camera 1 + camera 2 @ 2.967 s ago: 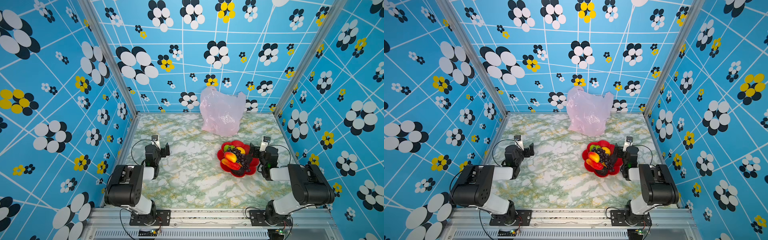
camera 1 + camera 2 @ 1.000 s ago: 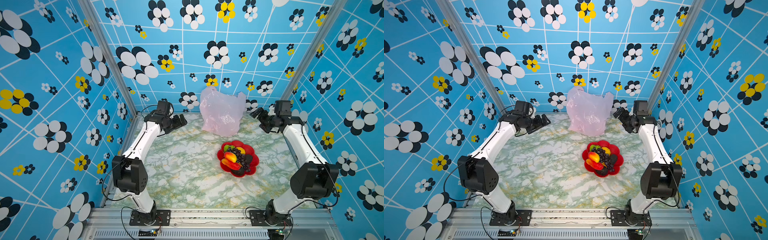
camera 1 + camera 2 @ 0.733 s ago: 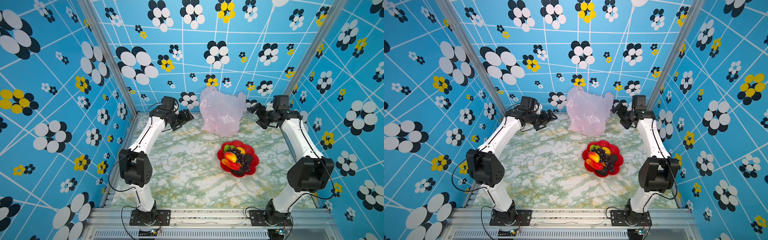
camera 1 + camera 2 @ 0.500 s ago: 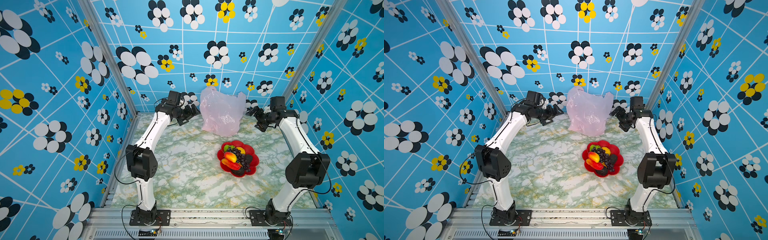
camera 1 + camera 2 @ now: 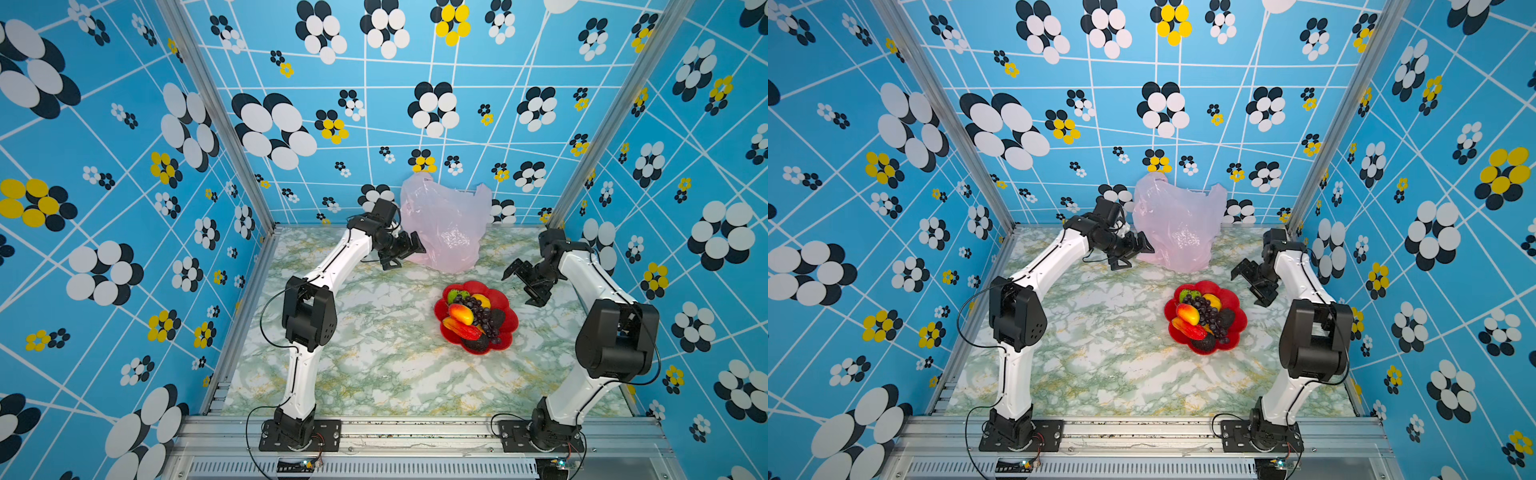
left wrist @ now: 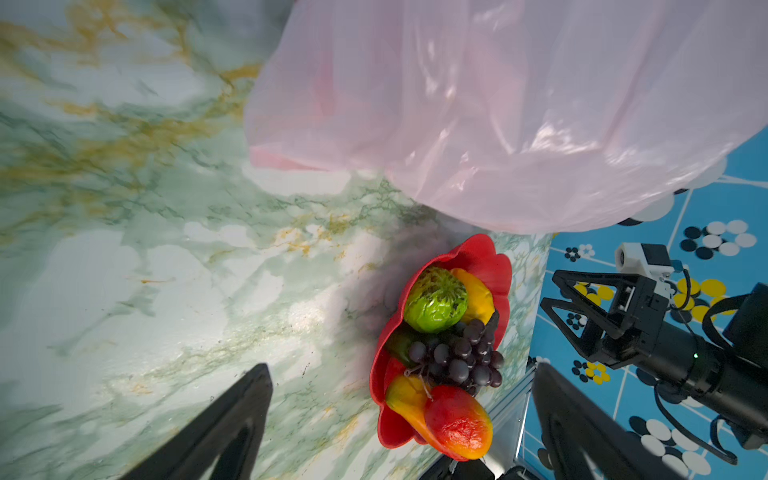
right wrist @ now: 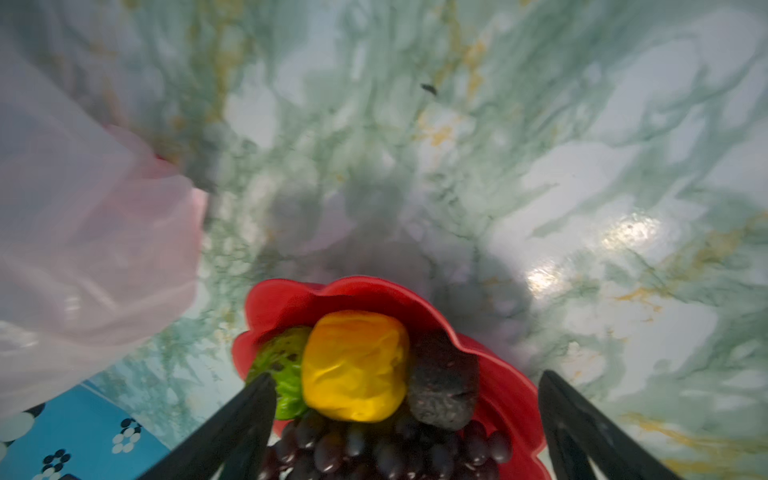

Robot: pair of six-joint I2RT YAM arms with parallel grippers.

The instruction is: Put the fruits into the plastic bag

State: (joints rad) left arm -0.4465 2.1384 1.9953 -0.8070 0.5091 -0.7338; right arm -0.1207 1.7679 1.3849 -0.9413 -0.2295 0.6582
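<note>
At the back of the counter (image 5: 374, 353), against the wall, the plastic bag (image 5: 446, 226) stands slumped. It is thin, light film that will crumple and slide, so it is best taken by a handle or the rim of its mouth, which seems to face upward, though folds hide it. Just in front of it the fruits (image 5: 473, 318) are heaped in a red dish (image 5: 505, 297). They look light and smooth, and the knobbly grape bunch (image 6: 455, 361) looks easiest to pinch. The left tool (image 5: 405, 255) hangs wide open close by the bag's side, and the right tool (image 5: 521, 286) gapes wide near the dish. Both are empty.
</note>
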